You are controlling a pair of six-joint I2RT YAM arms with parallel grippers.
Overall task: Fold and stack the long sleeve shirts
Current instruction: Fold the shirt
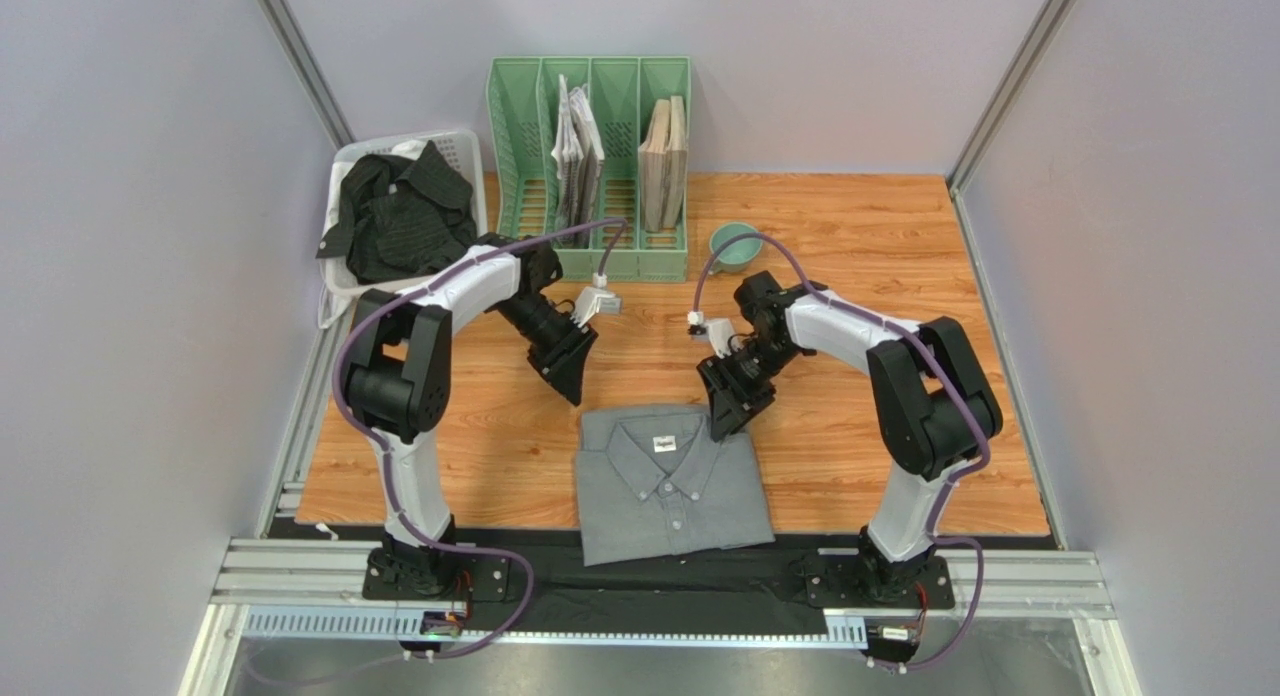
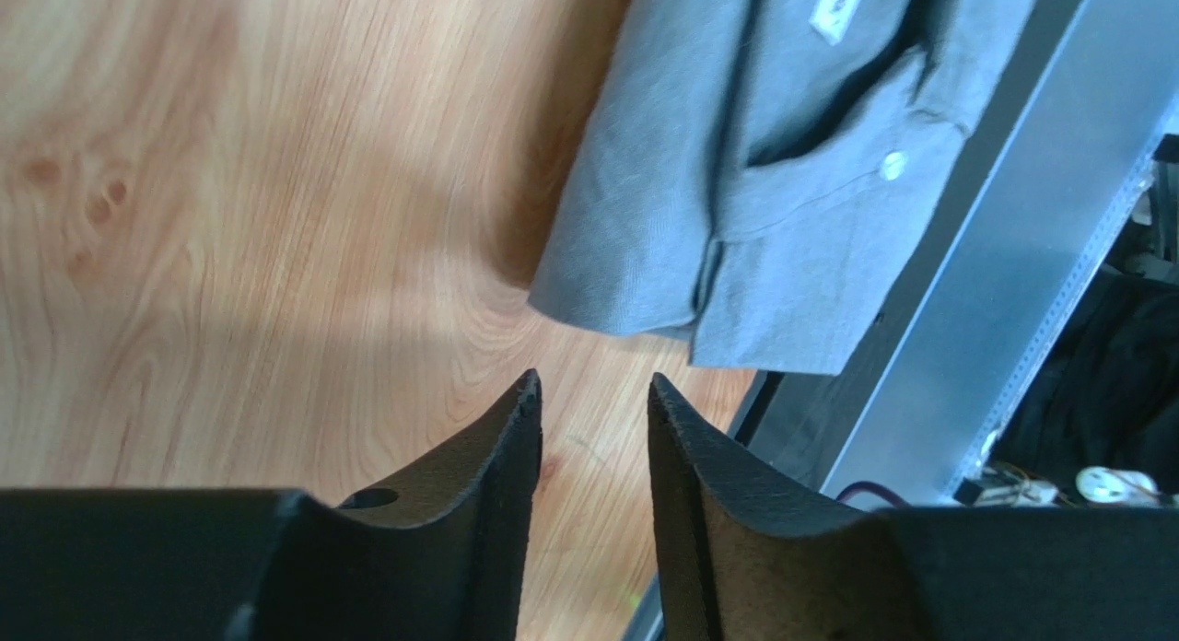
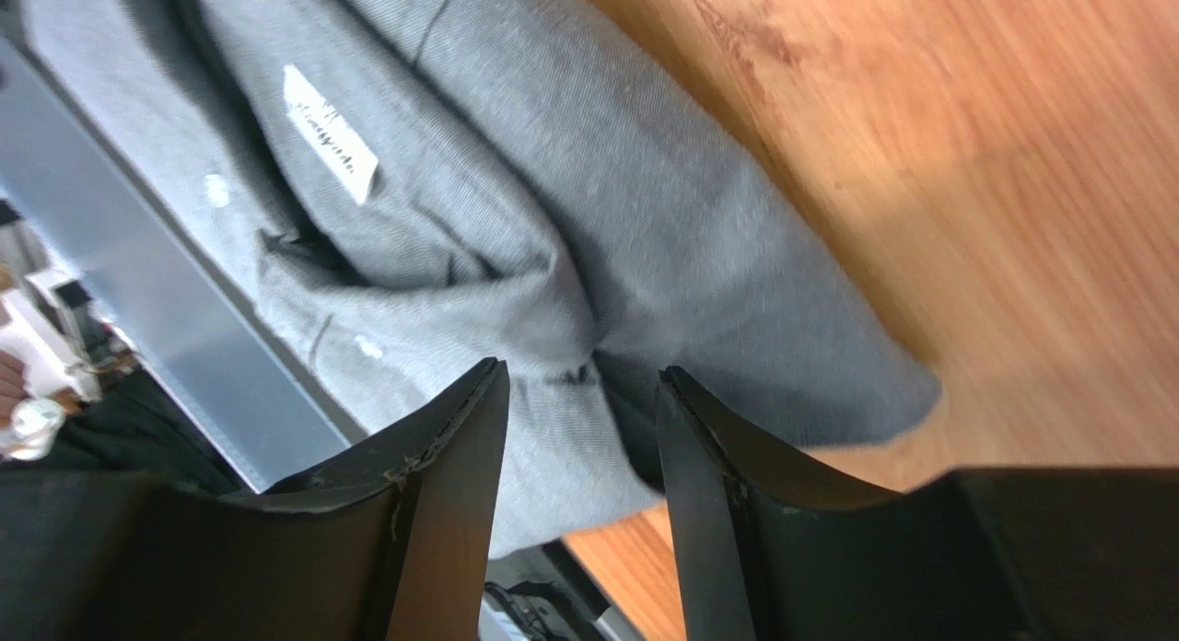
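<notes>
Green file rack [image 1: 516, 134] and teal bowl [image 1: 735, 245] stand behind grey shirt [image 1: 669, 494].

The folded shirt [image 1: 669, 486] at six o'clock on the tabletop [image 1: 872, 231] is plain mid-grey, with a white neck label [image 1: 661, 444] and small white buttons [image 2: 893, 163]. The tabletop is warm orange-brown wood grain with darker knots. At ten o'clock, a black shirt [image 1: 394, 213] with faint thin pale stripes lies in a white basket [image 1: 469, 144]. At twelve o'clock, the slotted file rack [image 1: 519, 126] is pale green, with grey-and-white papers [image 1: 576, 149] and tan boards [image 1: 664, 164]. The bowl [image 1: 735, 245] at one o'clock is teal. The left arm [image 1: 451, 299] and right arm [image 1: 842, 329] are white and black, with purple cables [image 1: 361, 336]. The left claw [image 2: 595, 386] and right claw [image 3: 581, 372] are matt black. The walls [image 1: 135, 276] are pale lilac-grey.
</notes>
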